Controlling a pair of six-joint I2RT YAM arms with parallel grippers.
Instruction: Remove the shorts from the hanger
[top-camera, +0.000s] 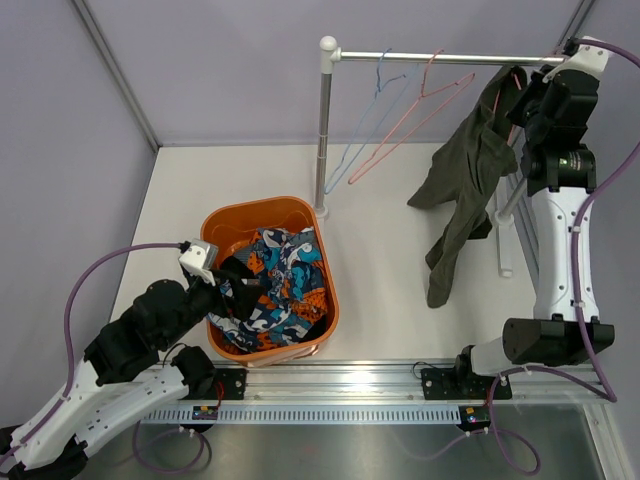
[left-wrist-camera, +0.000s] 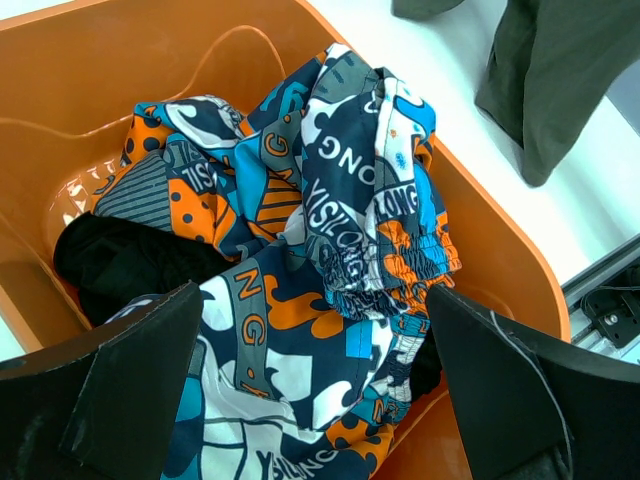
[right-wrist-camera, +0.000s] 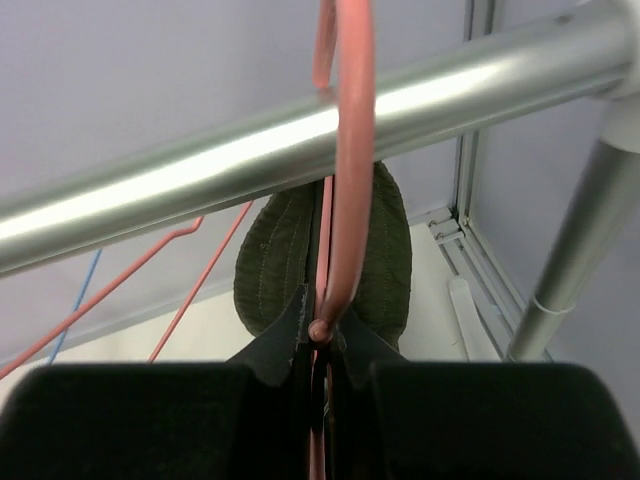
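Observation:
Olive-green shorts (top-camera: 466, 170) hang from a pink hanger at the right end of the steel rail (top-camera: 440, 58). My right gripper (top-camera: 525, 95) is up at the rail, beside the top of the shorts. In the right wrist view it (right-wrist-camera: 322, 325) is shut on the pink hanger's hook (right-wrist-camera: 355, 150), which loops over the rail (right-wrist-camera: 250, 160), with the shorts' waist (right-wrist-camera: 270, 260) just behind. My left gripper (top-camera: 240, 285) is open and empty over the orange basket (top-camera: 225, 220), its jaws wide apart (left-wrist-camera: 314, 295) above patterned blue, orange and white shorts (left-wrist-camera: 340, 200).
An empty blue hanger (top-camera: 365, 120) and an empty pink hanger (top-camera: 420, 110) hang on the rail near its upright post (top-camera: 323, 130). A black garment (left-wrist-camera: 120, 260) lies in the basket too. Grey walls enclose the table on three sides.

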